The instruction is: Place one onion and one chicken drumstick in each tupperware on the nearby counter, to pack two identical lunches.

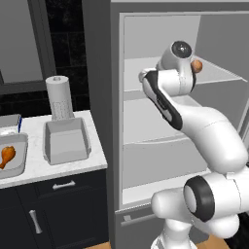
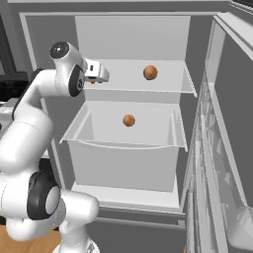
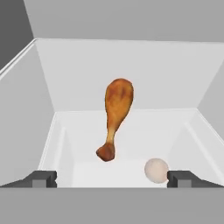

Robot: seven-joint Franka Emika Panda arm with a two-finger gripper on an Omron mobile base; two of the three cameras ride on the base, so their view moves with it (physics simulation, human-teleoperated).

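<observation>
The white arm reaches into the open white refrigerator (image 2: 197,128), its two-finger gripper (image 3: 112,178) held at the upper shelf (image 2: 168,84) with the jaws spread wide and holding nothing. In the hand view, the two dark fingertips (image 3: 43,178) stand far apart at the bottom edge, and a browned, golden chicken drumstick (image 3: 115,119) lies ahead of them on the white shelf floor — roughly centred between the jaws but clear of both, its thick meaty end farther from the camera and its narrow bone end nearer. A pale round object (image 3: 156,170), whose nature cannot be told, sits just beside the right-hand fingertip as that view shows it. In the right base view, a round orange-brown onion (image 2: 150,72) rests on the upper shelf to the right of the gripper, well apart from it, and a second orange-brown onion (image 2: 128,120) lies on the shelf below. In the left base view, the white marbled stone counter (image 1: 63,168) over black cabinet doors carries two grey rectangular tupperware containers: the nearer one (image 1: 66,141) holds nothing, while the one at the picture's left edge (image 1: 14,158) holds a second browned chicken drumstick (image 1: 7,156). A white paper-towel roll (image 1: 59,97) stands upright behind the nearer container — just beside its far rim.
</observation>
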